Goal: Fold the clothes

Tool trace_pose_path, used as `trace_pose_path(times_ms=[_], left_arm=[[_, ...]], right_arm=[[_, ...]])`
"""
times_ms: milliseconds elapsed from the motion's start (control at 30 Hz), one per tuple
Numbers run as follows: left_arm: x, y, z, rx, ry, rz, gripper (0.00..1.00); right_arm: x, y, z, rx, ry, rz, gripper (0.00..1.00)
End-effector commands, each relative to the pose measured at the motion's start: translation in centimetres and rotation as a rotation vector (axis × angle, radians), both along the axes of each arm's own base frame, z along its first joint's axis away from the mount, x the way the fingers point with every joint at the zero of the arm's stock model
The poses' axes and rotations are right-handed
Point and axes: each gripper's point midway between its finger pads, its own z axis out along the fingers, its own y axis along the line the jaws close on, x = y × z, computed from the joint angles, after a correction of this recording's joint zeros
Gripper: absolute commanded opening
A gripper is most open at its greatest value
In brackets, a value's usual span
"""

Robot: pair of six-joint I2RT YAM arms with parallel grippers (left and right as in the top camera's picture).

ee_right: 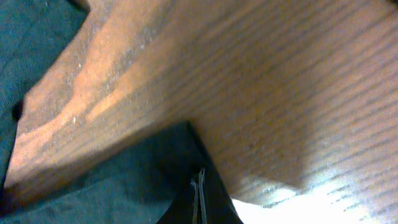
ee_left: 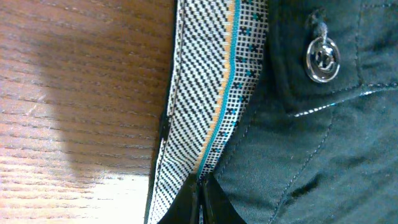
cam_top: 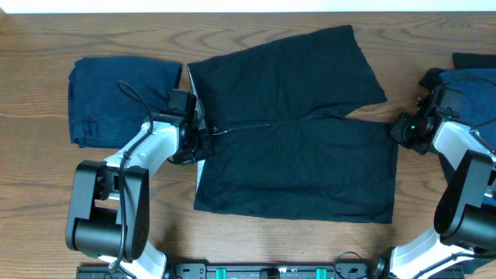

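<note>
The tally came in: 3 garments on 1 table (cam_top: 46, 194), namely 1 black garment (cam_top: 294, 132), 1 left blue garment (cam_top: 116, 97) and 1 right blue garment (cam_top: 474, 87). A dark scrap (cam_top: 474, 59) might have made 4. There were 2 arms, the left arm (cam_top: 139, 155) and right arm (cam_top: 459, 147), and 2 grippers, the left gripper (cam_top: 205, 143) and right gripper (cam_top: 397, 129). 1 metal snap (ee_left: 322, 57) showed.

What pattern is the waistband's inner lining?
The lining of the black garment is a fine black-and-white weave with an orange-and-teal stripe; clearest in the left wrist view.
</note>
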Motion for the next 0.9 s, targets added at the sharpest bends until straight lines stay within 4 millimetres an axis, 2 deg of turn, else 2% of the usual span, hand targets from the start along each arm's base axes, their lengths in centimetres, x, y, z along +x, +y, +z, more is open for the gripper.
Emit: trace_pose_path(times_ms=[0,100,200,333,400,500,667,867], left_arm=[[-0.4,0.3,0.4,0.023,-0.011,-0.031,0.06],[1.5,-0.1,4.0,0.002,-0.135,-0.030,0.06],[2.7,-0.6,8.0,-0.039,-0.267,-0.033,0.06],[3.1,-1.8,12.3,-0.116,-0.397,-0.054,0.06],[3.2,-2.2,13.3,-0.122,-0.433,-0.064,0.06],[3.5,-3.1,13.2,-0.129,-0.447,-0.086,0.06],[3.9,-4.4,10.9,-0.130,-0.412,-0.116,0.06],[3.8,-4.3,9.0,-0.114,-0.357,-0.108,0.06]], right_arm=[[2.0,-0.6,1.3,-0.021,-0.044,0.037,0.01],[4.6,-0.3,4.5,0.015,-0.130,0.071,0.01],[6.6,0.4,6.9,0.046,-0.202,0.103,0.01],[8.8,1.3,7.7,-0.003,-0.288,0.140,0.01],[9.6,1.7,7.4,-0.034,-0.310,0.152,0.01],[10.9,3.4,6.5,-0.045,-0.336,0.201,0.01],[12.5,6.6,3.9,-0.056,-0.350,0.291,0.01],[11.7,5.4,-0.1,-0.155,-0.237,0.246,0.01]])
